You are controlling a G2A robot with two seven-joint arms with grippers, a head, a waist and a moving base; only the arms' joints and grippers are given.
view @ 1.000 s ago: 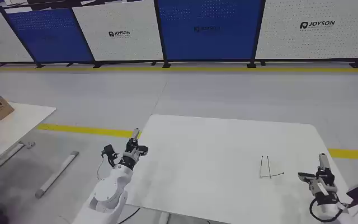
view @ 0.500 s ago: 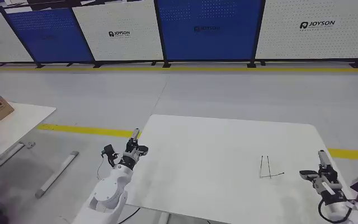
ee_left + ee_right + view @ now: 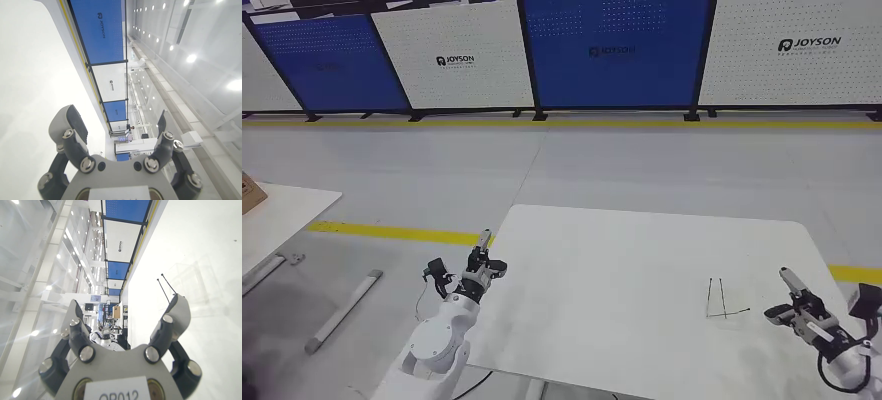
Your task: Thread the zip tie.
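Thin black zip ties (image 3: 718,298) lie flat on the white table (image 3: 622,290) near its right side: two strands side by side and a third strand across their near ends. My right gripper (image 3: 790,284) is just right of them, open and holding nothing. In the right wrist view the two zip ties (image 3: 164,286) run out from behind one fingertip (image 3: 177,299) of the open right gripper (image 3: 126,300). My left gripper (image 3: 482,245) is at the table's left edge, far from the ties. It is open and empty (image 3: 119,115).
The table's right edge (image 3: 832,290) runs close beside the right arm. Blue and white pegboard panels (image 3: 612,55) stand across the floor behind. Another white table (image 3: 282,215) is at the far left, with a pale bar (image 3: 342,310) on the floor.
The right gripper has swung left over the table edge, closer to the zip ties, and its wrist has turned. The left arm has kept still.
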